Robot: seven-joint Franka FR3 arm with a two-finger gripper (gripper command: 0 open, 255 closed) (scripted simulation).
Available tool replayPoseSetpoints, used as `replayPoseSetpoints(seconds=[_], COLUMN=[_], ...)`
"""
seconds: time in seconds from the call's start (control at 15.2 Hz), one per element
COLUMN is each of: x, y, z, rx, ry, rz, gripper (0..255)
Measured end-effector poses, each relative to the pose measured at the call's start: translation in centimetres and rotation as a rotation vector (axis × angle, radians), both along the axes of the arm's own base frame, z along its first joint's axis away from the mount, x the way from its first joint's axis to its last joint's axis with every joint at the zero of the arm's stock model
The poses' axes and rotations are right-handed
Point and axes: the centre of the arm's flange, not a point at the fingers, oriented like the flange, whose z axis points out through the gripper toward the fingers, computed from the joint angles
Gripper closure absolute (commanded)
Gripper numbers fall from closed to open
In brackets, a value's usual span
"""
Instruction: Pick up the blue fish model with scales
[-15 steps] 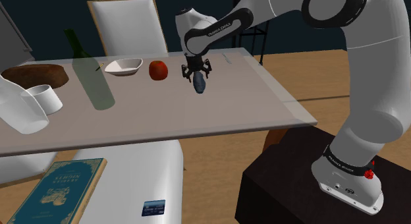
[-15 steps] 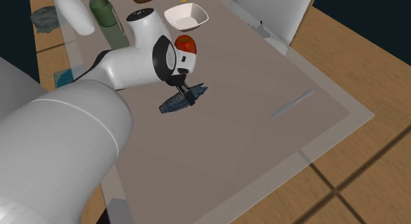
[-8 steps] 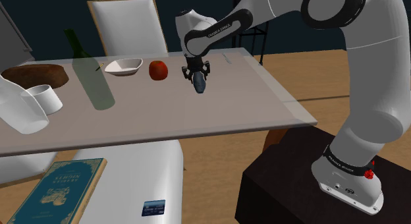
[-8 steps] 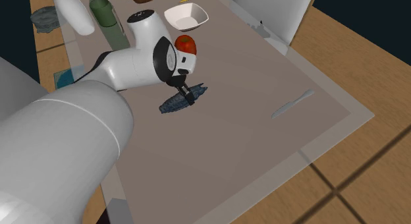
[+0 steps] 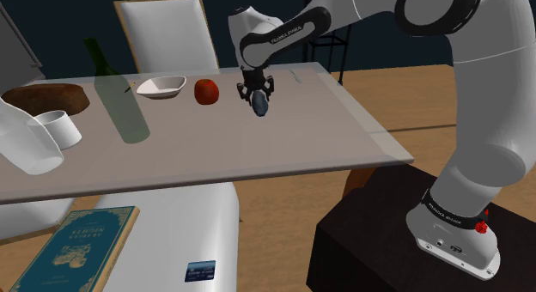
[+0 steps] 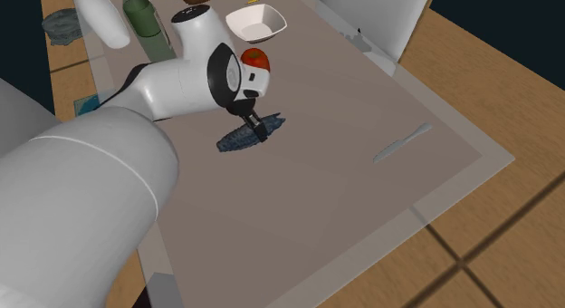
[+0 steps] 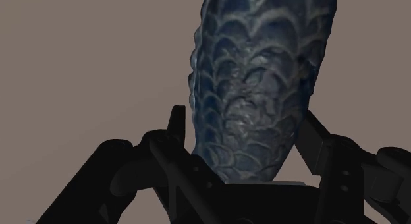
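A long grey-brown table [image 5: 258,157] takes up most of the shoulder view, with wooden floor beyond it. The white Franka arm [image 5: 481,93] rises from its black box stand [image 5: 378,239] and reaches over the tabletop toward that view's left. A white high-backed chair [image 5: 167,33] stands at the far side of the table, and a second white seat [image 5: 172,226] sits below the near edge, beside a teal-covered book [image 5: 73,247]. A large rounded white object [image 5: 21,149] lies at the table's left end in the shoulder view.

Near it are a dark brown round loaf-like thing [image 5: 47,97], a tall green glass bottle [image 5: 120,101] and a small white cup [image 5: 58,127]. All of these are well apart from the gripper. A shallow white bowl [image 5: 161,86] sits further in, and a red apple [image 5: 206,91] lies between the bowl and the gripper. The apple is the nearest neighbour, close but not touching. A slim grey utensil [image 6: 403,142] lies on the other side, well clear.

The blue fish model with scales [image 7: 257,78] is over the middle of the table, lying crosswise. Whether it clears the surface cannot be told. The all-black two-finger gripper [image 6: 258,125] pinches it across the body, one finger [image 7: 176,127] pressed to each flank.
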Motion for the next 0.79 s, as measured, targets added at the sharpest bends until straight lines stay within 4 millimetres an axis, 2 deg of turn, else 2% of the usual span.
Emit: replayPoseSetpoints(seconds=[0.79], x=[0.0], y=[0.1], z=[6.1], rx=[0.000], ry=[0.000], rz=[0.000], gripper=[255])
